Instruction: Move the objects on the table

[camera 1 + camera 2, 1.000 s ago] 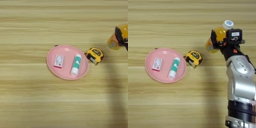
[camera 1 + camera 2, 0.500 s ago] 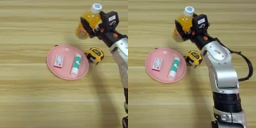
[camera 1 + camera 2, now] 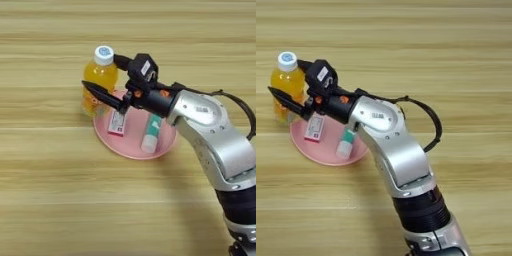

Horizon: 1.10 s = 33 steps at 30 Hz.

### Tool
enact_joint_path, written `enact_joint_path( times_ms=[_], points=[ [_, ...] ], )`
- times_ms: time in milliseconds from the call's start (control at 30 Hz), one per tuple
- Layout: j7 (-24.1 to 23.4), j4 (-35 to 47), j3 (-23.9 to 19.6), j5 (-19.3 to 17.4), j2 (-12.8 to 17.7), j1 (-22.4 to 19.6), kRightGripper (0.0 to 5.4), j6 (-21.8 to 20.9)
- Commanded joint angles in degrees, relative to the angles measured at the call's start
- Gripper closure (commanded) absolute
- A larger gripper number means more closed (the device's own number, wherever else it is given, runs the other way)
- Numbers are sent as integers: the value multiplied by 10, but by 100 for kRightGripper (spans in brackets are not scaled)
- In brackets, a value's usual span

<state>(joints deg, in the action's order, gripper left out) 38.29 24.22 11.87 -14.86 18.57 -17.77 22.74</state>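
- Right arm (image 3: 401, 165): the silver forearm is rising from the bottom edge of the view and reaching up and to the left across the light wooden desk (image 3: 50, 200).
- Pink plate (image 3: 130, 147): it is lying flat on the desk; the forearm is passing over its right side.
- White tube with green label (image 3: 151, 134): it is lying on the right half of the pink plate, its white cap toward the near rim, partly covered by the arm above it.
- Small white and pink box (image 3: 117, 124): it is lying on the left half of the pink plate, beside the tube and apart from it.
- Tool (image 3: 102, 77): the two black fingers are standing on either side of the orange-drink bottle, one finger (image 3: 102, 94) crossing in front of its lower body and the other reaching behind its neck, so the tool is gripping the bottle.
- Orange-drink bottle (image 3: 100, 82): it is standing upright with its white cap uppermost, at the far left rim of the pink plate; whether its base is resting on the desk cannot be told.
- The tape measure cannot be seen in either view.
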Motion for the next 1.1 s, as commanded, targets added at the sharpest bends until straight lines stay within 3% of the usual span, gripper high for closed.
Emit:
enact_joint_path(
  times_ms=[33, 267, 400, 700, 1100],
  points=[
    [44, 9, 1, -24, 4, -43, 191, -45],
    [132, -10, 26, -50, 6, -24, 192, -55],
    [171, -50, 36, -46, 7, -13, 192, -80],
    [231, -124, 48, -42, -1, 1, 192, -155],
    [262, -195, 73, -3, -21, -5, 192, -234]
  ],
)
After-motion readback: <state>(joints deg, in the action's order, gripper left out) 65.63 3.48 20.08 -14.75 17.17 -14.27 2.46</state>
